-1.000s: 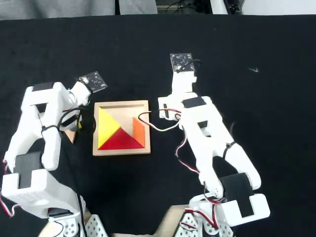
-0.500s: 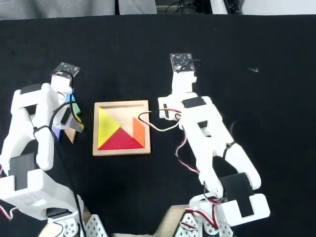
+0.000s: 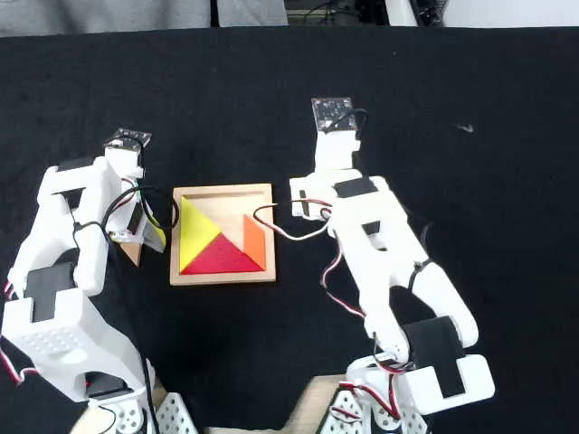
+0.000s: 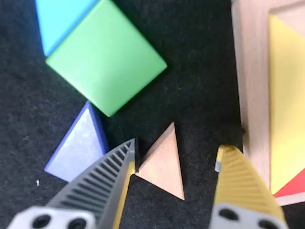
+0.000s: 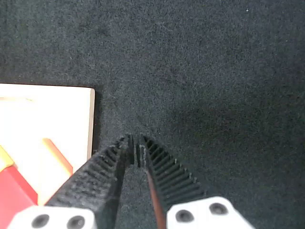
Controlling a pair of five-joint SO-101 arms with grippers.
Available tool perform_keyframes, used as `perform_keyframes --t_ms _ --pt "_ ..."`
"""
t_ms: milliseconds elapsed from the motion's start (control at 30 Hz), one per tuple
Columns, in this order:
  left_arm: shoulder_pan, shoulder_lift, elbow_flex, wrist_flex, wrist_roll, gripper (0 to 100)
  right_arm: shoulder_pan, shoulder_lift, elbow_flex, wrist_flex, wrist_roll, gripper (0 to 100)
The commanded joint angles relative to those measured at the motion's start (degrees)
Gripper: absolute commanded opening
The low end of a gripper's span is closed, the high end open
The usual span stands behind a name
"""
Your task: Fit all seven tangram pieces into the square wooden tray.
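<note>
The square wooden tray (image 3: 222, 193) holds a yellow triangle (image 3: 197, 233), a red triangle (image 3: 224, 259) and an orange piece (image 3: 255, 242). Just left of the tray, my left gripper (image 3: 145, 230) hangs open over the loose pieces. In the left wrist view, my left gripper (image 4: 177, 147) straddles a small tan triangle (image 4: 164, 160), its grey finger (image 4: 102, 176) on one side and its yellow one (image 4: 238, 176) by the tray rim (image 4: 250, 95). A green square (image 4: 106, 71), a blue piece (image 4: 59, 16) and a pale violet triangle (image 4: 78, 143) lie close by. My right gripper (image 5: 136, 143) is shut and empty beside the tray's corner (image 5: 47, 114).
The black cloth (image 3: 470, 181) covers the whole table. The right arm (image 3: 353, 194) stands right of the tray, its cable looping over the tray's right rim. The arm bases sit at the near edge.
My left arm swung out to the left, then came back toward the tray and now sits over the tan triangle. The right arm has not moved.
</note>
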Motion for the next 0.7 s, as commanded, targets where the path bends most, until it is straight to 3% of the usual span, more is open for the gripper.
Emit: perform_keyframes --t_ms 0,300,500,667 --pt "-2.3 -0.2 -2.5 0.3 0.4 27 0.4 -2.7 -0.5 -1.0 0.8 2.2" --pt "-4.2 -0.2 -1.3 2.5 0.9 27 0.4 -2.7 -0.5 -1.0 0.8 2.2" --pt "-4.5 0.0 -0.7 3.0 9.1 27 0.4 -2.7 -0.5 -1.0 0.8 2.2" --pt "-4.3 0.1 -0.9 2.7 10.5 26 0.4 -2.7 -0.5 -1.0 0.8 2.2"
